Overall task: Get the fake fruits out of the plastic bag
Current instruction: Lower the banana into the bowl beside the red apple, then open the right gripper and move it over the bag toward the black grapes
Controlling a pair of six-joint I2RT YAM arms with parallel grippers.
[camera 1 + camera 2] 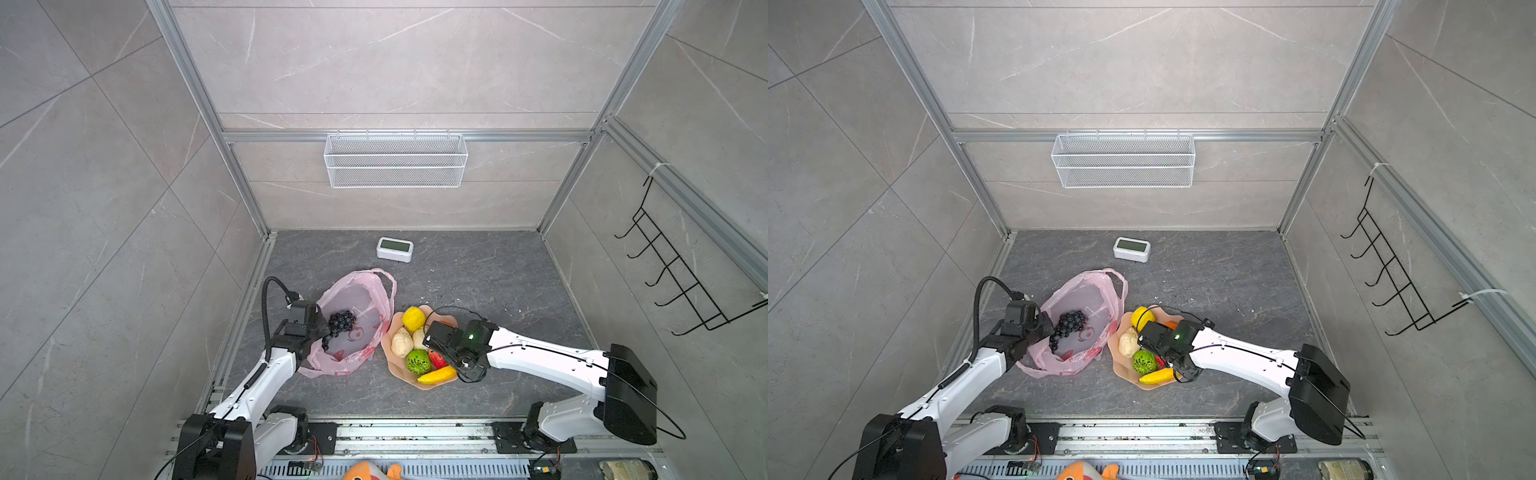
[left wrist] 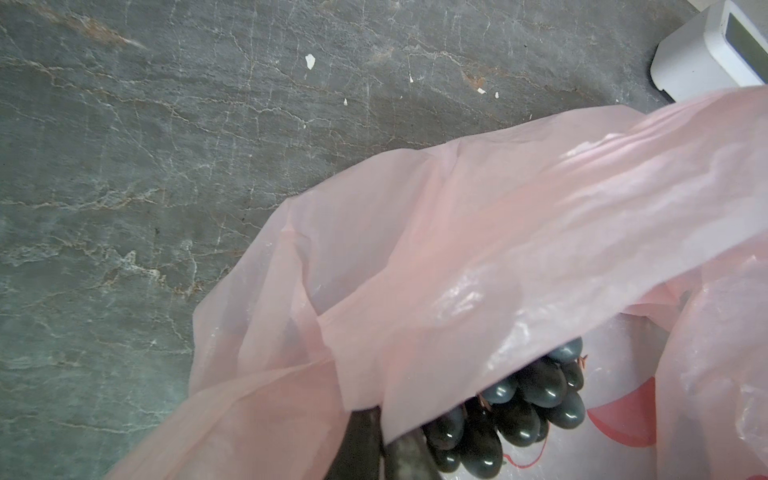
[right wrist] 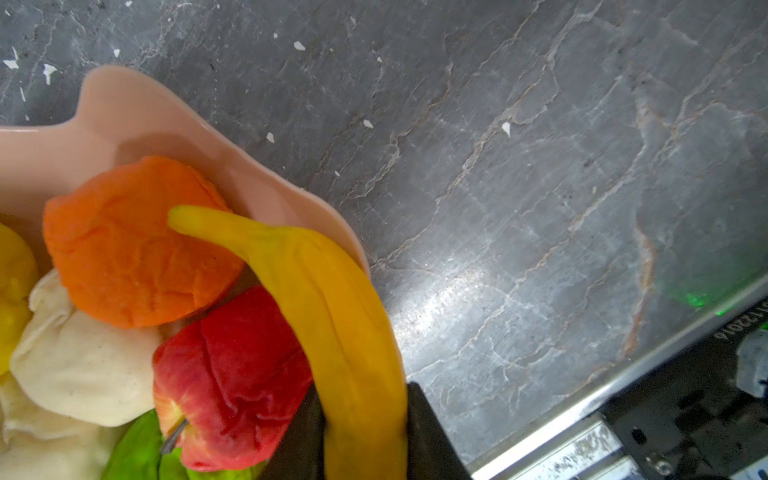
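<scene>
The pink plastic bag [image 1: 365,299] [image 1: 1092,291] lies open on the dark table, with the dark purple grape bunch [image 1: 341,322] [image 2: 536,399] inside it. My left gripper [image 1: 321,330] [image 2: 384,432] is shut on the bag's left rim. To the right, the peach bowl [image 1: 428,384] [image 3: 137,104] holds a lemon [image 1: 413,318], a beige lump [image 1: 402,341], a green bumpy fruit [image 1: 418,361], a red apple [image 3: 232,374] and an orange [image 3: 133,241]. The yellow banana [image 1: 437,375] [image 3: 332,299] lies along the bowl's near rim, and my right gripper [image 1: 455,362] [image 3: 365,399] is shut on it.
A white digital clock [image 1: 395,248] stands behind the bag. A white mesh basket [image 1: 395,160] hangs on the back wall and a black hook rack [image 1: 681,270] on the right wall. An orange plush toy [image 1: 370,471] lies beyond the front rail.
</scene>
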